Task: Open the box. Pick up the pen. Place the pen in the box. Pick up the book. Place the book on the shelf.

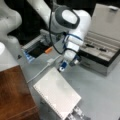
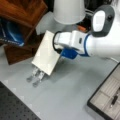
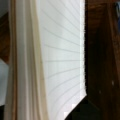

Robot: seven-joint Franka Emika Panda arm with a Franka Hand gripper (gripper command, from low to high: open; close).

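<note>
My pincer sits at the near edge of the book; its tips are hidden behind the cover in both front views, but it is fully open, though the book rides tilted and lifted against it, and the wrist view is filled by the book's lined pages and cream page edges. In a front view my pincer meets the book at that page's three o'clock side. Under the book's lower edge the grey metal rack sticks out toward seven o'clock. The shelf lies at nine o'clock of the book, its brown top board bare; in a front view the shelf sits at eleven o'clock of the book. At two o'clock of my wrist the box stands open, lid raised, and the pen lies in its pale inside. A black tray with an orange item sits at ten o'clock of my pincer.
</note>
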